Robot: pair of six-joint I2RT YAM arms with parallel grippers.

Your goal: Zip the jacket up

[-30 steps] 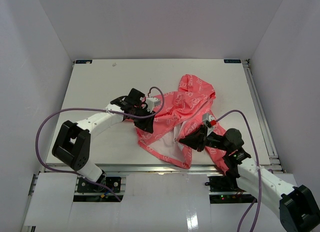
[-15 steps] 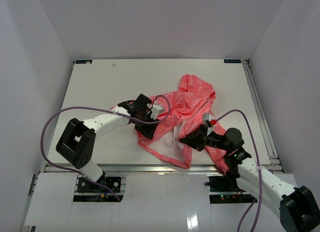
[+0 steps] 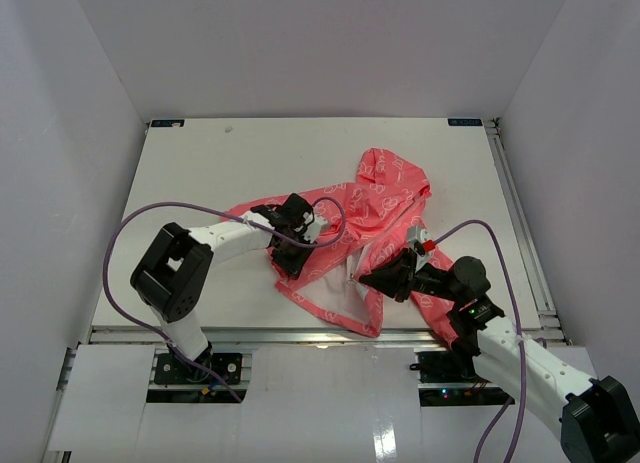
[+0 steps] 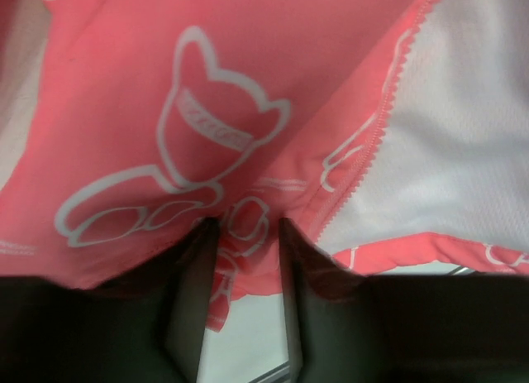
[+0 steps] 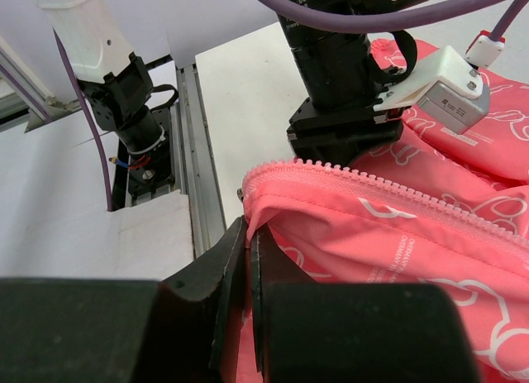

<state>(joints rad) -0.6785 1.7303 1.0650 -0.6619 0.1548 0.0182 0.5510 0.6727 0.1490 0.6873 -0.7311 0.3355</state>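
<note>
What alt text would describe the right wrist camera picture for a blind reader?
Black fingers pinch shut on the edge of a coral-pink jacket beside its zipper teeth. Behind, the left arm reaches down to the jacket on a white table.

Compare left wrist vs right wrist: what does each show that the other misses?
Left wrist only: the white inner lining and the left claw, fingers apart with fabric drooping between them. Right wrist only: the right claw shut on a folded edge, the left arm standing over the fabric, that arm's base, the table. Both: the coral jacket, its white outline prints and a row of zipper teeth.
</note>
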